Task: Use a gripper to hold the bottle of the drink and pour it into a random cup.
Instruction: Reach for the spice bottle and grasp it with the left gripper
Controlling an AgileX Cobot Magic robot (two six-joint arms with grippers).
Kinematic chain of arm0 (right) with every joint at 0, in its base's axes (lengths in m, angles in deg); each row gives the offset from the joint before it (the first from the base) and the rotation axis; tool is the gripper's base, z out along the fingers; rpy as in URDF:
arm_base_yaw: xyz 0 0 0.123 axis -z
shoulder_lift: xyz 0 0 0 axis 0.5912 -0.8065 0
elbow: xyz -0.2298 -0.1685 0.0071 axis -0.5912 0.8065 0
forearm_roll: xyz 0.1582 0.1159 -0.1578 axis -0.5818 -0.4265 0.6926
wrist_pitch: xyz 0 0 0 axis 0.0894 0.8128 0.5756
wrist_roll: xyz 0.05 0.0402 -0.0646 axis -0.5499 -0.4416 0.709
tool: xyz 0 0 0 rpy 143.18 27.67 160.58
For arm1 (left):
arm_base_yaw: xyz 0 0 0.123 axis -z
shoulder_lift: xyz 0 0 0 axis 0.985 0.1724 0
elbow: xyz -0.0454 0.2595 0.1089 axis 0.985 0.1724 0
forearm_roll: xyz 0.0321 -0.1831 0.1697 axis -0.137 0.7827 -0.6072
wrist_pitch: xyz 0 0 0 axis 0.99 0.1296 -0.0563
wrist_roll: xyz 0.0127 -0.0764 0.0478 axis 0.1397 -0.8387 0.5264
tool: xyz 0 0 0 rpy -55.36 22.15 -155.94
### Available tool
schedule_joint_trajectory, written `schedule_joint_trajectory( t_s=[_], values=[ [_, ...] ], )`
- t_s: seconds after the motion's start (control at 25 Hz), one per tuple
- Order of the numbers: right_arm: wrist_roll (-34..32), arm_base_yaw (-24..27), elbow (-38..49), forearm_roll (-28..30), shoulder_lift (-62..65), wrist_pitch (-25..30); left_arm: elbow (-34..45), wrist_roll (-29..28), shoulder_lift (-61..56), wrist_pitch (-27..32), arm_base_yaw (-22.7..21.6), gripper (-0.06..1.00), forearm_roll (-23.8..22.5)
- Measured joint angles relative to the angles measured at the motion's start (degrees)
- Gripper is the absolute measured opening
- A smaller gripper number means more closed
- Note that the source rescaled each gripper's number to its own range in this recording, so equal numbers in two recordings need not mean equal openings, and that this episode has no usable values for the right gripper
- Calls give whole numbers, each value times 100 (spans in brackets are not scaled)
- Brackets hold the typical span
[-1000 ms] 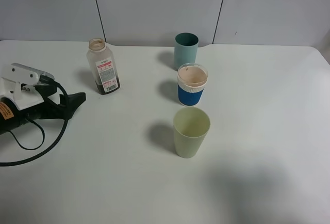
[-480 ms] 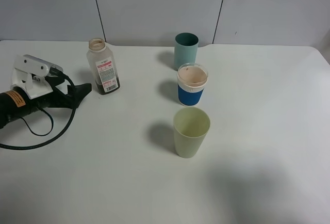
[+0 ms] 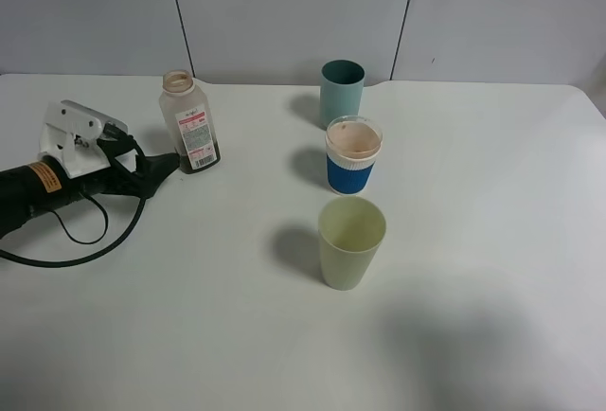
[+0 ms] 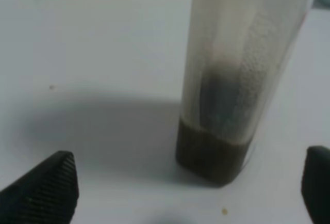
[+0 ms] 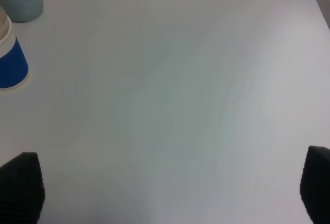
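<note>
From the high camera, I see the bottle of the drink (image 3: 189,132) standing upright at the left rear of the table (image 3: 473,269), long axis vertical, tan-rimmed mouth up. Its white label has red marks and a barcode, and I cannot read the print. Dark brown liquid fills only the base. The left gripper (image 3: 156,160) lies just beside the bottle, and the writing on its arm's orange label (image 3: 43,177) is illegible. A teal cup (image 3: 341,92), a blue-and-white paper cup (image 3: 352,155) with a pale tan inside, and the cup (image 3: 351,242) in yellowish green stand in a row.

On the left wrist camera, the dark fingers (image 4: 44,188) are spread wide on either side of the bottle, touching nothing.

On the right wrist camera, the right gripper (image 5: 167,188) is also spread wide over bare table.
</note>
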Motion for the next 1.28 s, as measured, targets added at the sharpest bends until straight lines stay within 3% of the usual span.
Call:
schedule_joint_trajectory(
  t_s=[0.24, 0.56, 1.28],
  values=[
    [0, 0, 0, 0, 0, 0, -279, -106, 115, -6, 26, 97, -198],
    [0, 0, 0, 0, 0, 0, -660, -256, 441, -1, 509, 97, -267],
    [0, 0, 0, 0, 0, 0, -1603, -480, 1103, 0, 1099, 97, 78]
  ],
)
